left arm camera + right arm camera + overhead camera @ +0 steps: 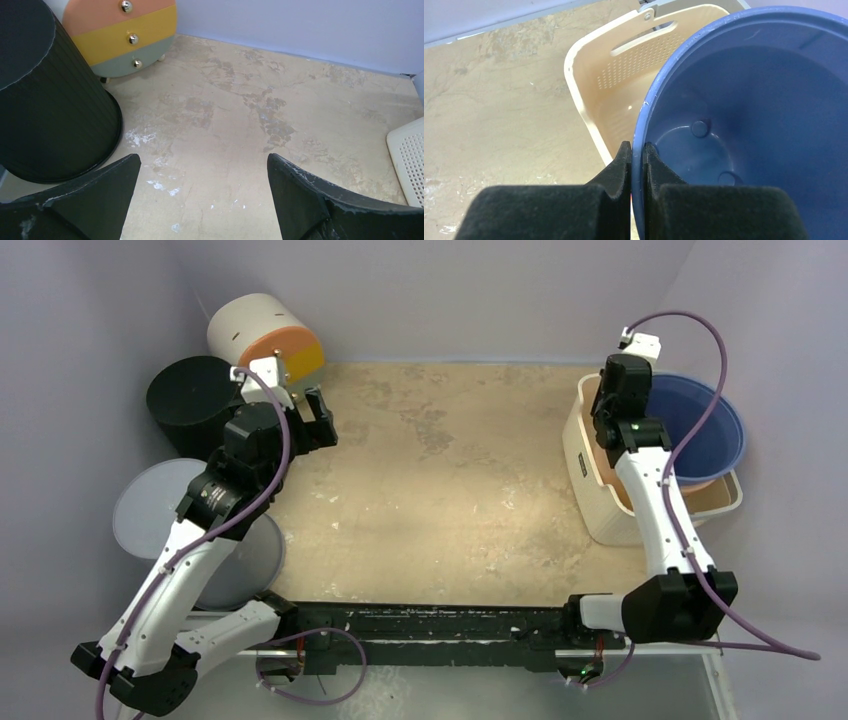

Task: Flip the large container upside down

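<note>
The blue container (712,430) sat mouth-up at the far right of the surface (450,480), set inside a cream perforated basket (598,505). The jaws of the right arm (655,495) were closed narrow on the container's rim (640,125), one finger outside the wall and one inside, at the edge nearest the middle of the surface. The jaws of the left arm (200,540) stood wide apart with nothing between them, near a black ribbed bin (45,100) and well apart from the container. The container looked like thin moulded plastic and was empty inside. It was probably light, fairly stiff at the rim but likely to flex in the wall, and smooth enough to slip or swing in a one-sided pinch. The rim seemed the only practical hold, since the basket hid much of the lower wall. Tipping it would probably call for a lift clear of the basket first, then a roll about the wrist, with the unheld side free to sag.
</note>
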Robot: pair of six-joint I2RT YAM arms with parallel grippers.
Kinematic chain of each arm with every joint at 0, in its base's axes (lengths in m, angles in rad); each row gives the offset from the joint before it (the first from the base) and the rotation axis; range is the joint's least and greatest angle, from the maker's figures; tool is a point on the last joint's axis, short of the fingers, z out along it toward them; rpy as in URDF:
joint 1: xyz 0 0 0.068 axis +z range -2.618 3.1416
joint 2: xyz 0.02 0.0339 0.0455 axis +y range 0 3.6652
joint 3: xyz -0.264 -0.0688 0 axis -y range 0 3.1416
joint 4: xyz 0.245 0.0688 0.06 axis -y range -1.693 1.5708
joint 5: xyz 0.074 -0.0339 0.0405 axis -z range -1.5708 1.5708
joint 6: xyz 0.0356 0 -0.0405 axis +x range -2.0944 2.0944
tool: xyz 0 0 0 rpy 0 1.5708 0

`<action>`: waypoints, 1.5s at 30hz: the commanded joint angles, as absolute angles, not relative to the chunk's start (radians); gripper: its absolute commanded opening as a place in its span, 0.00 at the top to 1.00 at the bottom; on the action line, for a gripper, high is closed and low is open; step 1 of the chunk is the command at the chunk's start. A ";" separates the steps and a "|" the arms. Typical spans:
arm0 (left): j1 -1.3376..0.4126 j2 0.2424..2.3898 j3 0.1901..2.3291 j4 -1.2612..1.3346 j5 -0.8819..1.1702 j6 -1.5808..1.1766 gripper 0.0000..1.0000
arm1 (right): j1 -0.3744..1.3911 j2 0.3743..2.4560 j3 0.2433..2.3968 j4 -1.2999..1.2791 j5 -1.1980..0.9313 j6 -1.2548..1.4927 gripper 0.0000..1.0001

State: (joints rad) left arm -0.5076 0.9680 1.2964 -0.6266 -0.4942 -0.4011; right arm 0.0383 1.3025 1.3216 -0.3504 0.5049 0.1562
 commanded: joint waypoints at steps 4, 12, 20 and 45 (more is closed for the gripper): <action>-0.512 0.942 1.291 -0.585 -0.508 -0.405 0.06 | 0.042 1.258 1.488 -0.337 0.568 0.141 1.00; -0.513 0.932 1.296 -0.586 -0.496 -0.406 0.05 | 0.042 1.233 1.732 -0.368 0.591 0.116 1.00; -0.512 0.916 1.296 -0.592 -0.493 -0.411 0.06 | 0.042 1.158 1.850 -0.293 0.505 0.081 1.00; -0.513 0.890 1.456 -0.671 -0.501 -0.412 0.05 | 0.089 1.209 1.792 0.024 -0.514 0.418 1.00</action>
State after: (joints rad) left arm -0.5076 0.8951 1.4029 -0.6781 -0.5026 -0.4076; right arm 0.0532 1.2427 1.8561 -0.3202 -0.3336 0.3305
